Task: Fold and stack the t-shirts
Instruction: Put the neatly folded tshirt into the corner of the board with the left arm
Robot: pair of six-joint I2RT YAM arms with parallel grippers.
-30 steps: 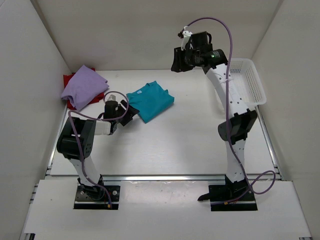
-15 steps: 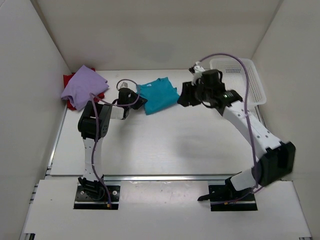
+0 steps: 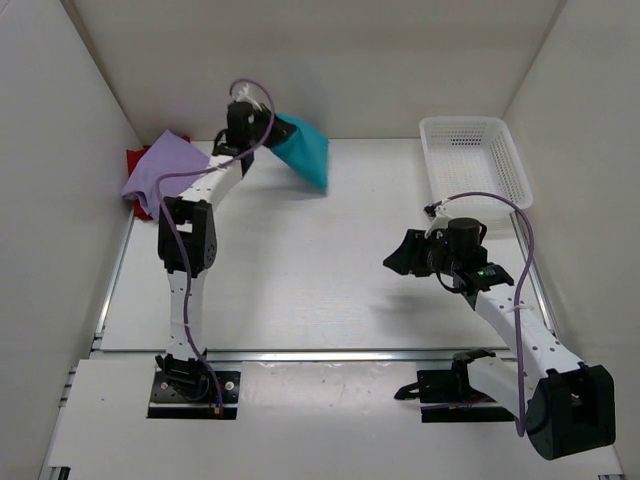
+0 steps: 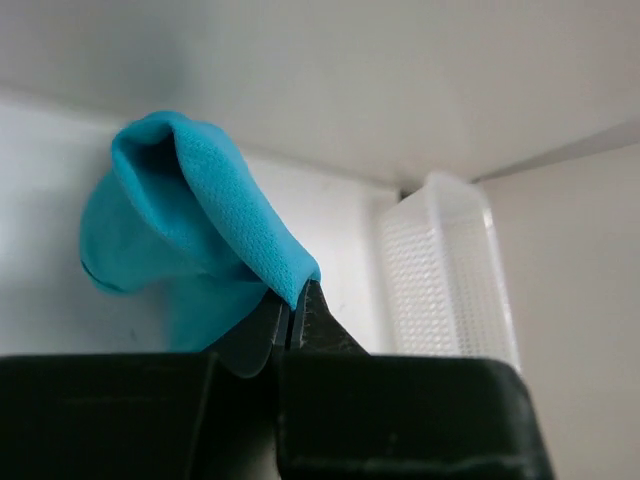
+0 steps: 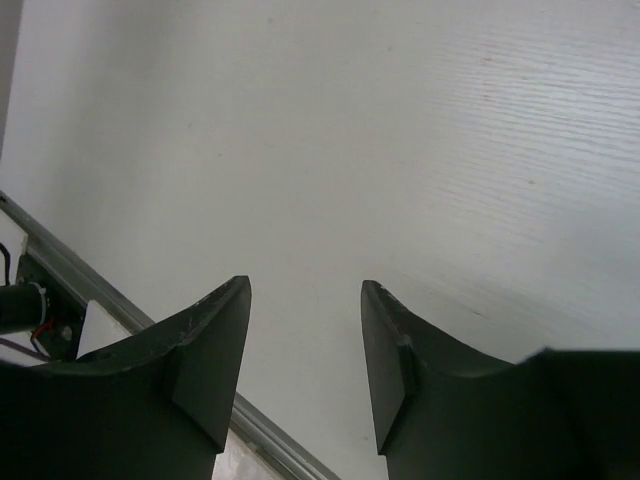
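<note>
Jaws of left gripper (image 4: 295, 308) pinch teal shirt (image 4: 190, 210), lifted off table (image 3: 330, 270); right gripper (image 5: 305, 290) hovers, partly open.

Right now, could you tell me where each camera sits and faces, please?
Top external: above and behind the arms, looking down on the table; both show fully.
Left wrist: on left end effector, facing toward the basket; its fingers pinch the teal t-shirt.
Right wrist: on right end effector, facing the table; open fingers show.
Shared: top and left wrist see that t-shirt and basket.
</note>
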